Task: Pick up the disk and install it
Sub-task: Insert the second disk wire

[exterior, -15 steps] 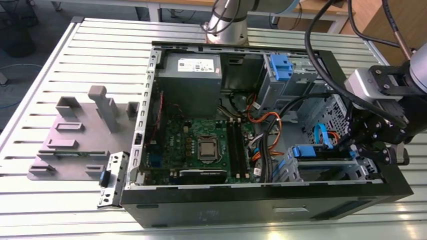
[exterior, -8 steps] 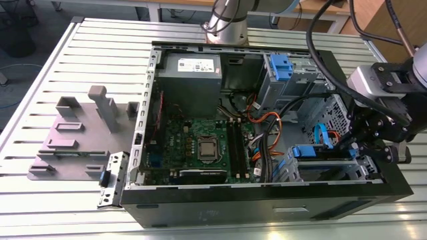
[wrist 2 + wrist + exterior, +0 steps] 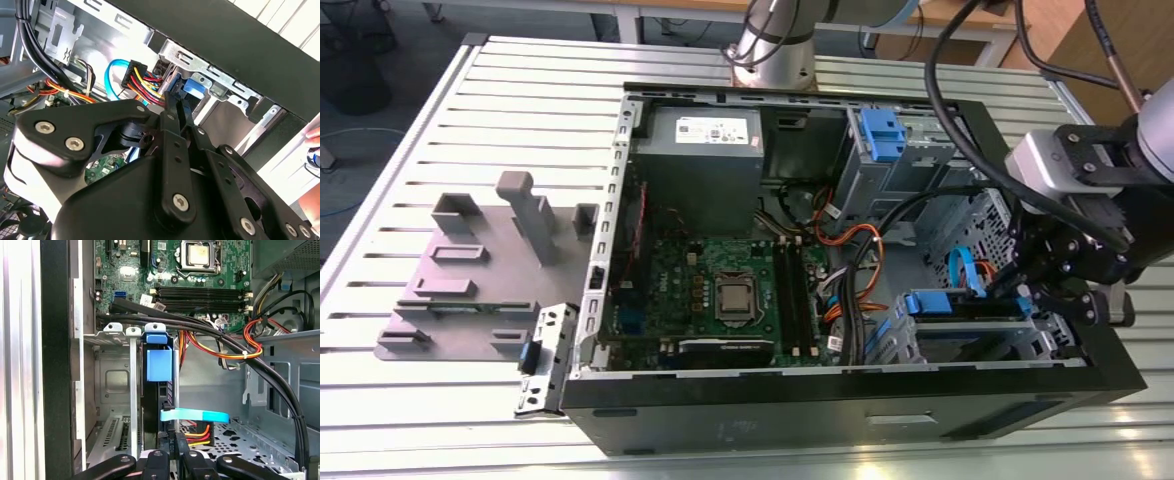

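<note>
The black multi-link gripper (image 3: 1051,290) reaches down into the open black desktop computer case (image 3: 854,405), at the corner nearest the exterior view's right. In the first wrist view its 2 slim black fingers (image 3: 175,450) stand close together, narrowed on the rear edge of the disk (image 3: 159,390), a flat drive with a blue plastic bracket that sits upright on edge in the silver metal drive bay (image 3: 112,390) beside the case wall. The disk already lies inside a slot of that bay, with its blue tab towards the green motherboard (image 3: 175,270). A light blue flat data cable (image 3: 195,415) crosses just beside the disk, and a bundle of red, yellow and orange power wires (image 3: 145,82) runs nearby. The case rests on a slatted silver metal table (image 3: 494,120).
</note>
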`<state>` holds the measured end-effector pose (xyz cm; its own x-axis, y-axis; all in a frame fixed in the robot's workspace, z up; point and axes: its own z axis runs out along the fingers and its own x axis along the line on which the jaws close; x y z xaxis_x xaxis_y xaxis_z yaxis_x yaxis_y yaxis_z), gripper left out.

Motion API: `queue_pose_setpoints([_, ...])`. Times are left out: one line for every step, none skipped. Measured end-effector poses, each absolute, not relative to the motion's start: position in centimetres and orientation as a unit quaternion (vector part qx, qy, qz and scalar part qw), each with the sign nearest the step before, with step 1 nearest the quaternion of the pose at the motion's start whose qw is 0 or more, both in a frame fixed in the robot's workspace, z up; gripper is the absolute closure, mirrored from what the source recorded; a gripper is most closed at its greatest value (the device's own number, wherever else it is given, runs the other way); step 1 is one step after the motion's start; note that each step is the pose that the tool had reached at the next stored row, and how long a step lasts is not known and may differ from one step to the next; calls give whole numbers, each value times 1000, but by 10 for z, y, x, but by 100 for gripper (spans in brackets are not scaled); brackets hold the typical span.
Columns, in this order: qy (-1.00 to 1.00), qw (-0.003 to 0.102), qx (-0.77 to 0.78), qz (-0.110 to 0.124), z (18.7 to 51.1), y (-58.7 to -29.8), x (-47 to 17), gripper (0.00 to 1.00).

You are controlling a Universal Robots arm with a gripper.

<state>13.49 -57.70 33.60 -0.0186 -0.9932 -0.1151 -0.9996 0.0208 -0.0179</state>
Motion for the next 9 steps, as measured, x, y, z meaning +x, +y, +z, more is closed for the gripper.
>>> queue_pose_setpoints([713,47,-699,34,336,-577,135,83])
queue_pose_setpoints([713,48,-699,34,336,-577,135,83])
queue_pose_setpoints([713,48,-699,34,335,-577,134,83])
queue_pose_setpoints([713,48,-699,34,335,-577,134,83])
queue_pose_setpoints([713,48,-699,34,335,-577,133,83])
queue_pose_setpoints([713,48,-699,34,335,-577,133,83])
queue_pose_setpoints([713,48,-699,34,335,-577,132,83])
queue_pose_setpoints([713,48,-699,34,335,-577,132,83])
queue_pose_setpoints([713,48,-699,34,335,-577,132,83])
